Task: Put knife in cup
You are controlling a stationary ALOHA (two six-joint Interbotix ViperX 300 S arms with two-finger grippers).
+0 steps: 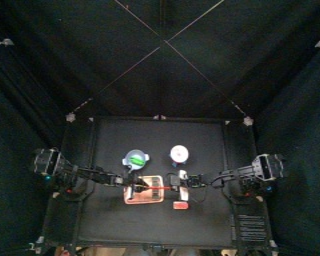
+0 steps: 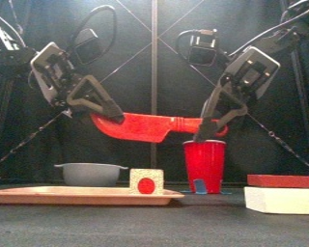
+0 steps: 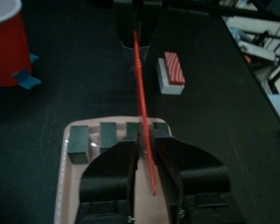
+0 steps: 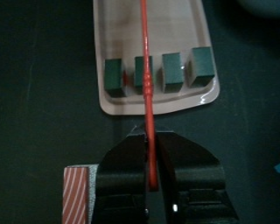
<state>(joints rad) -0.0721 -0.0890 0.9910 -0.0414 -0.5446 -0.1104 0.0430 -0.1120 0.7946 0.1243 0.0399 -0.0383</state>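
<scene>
The red knife [image 2: 151, 125] hangs level in the air, held at its right end. My left gripper [image 2: 109, 116] is opening at its left end and my right gripper [image 2: 209, 127] is shut on its right end. In the wrist views the knife shows edge-on as a thin red line [image 3: 140, 96] [image 4: 145, 61] running out from between each gripper's jaws [image 3: 145, 149] [image 4: 149, 138]. The cup [image 1: 179, 153] looks white from above and red-walled from the side [image 2: 205, 166] [image 3: 4, 39]. It stands upright behind the knife's right end.
A tan board [image 2: 67, 196] [image 4: 119, 101] with several dark green blocks lies under the knife. A grey bowl [image 1: 135, 158] stands left of the cup. A red-topped white block [image 2: 284, 196] [image 3: 171, 72] lies at the front right.
</scene>
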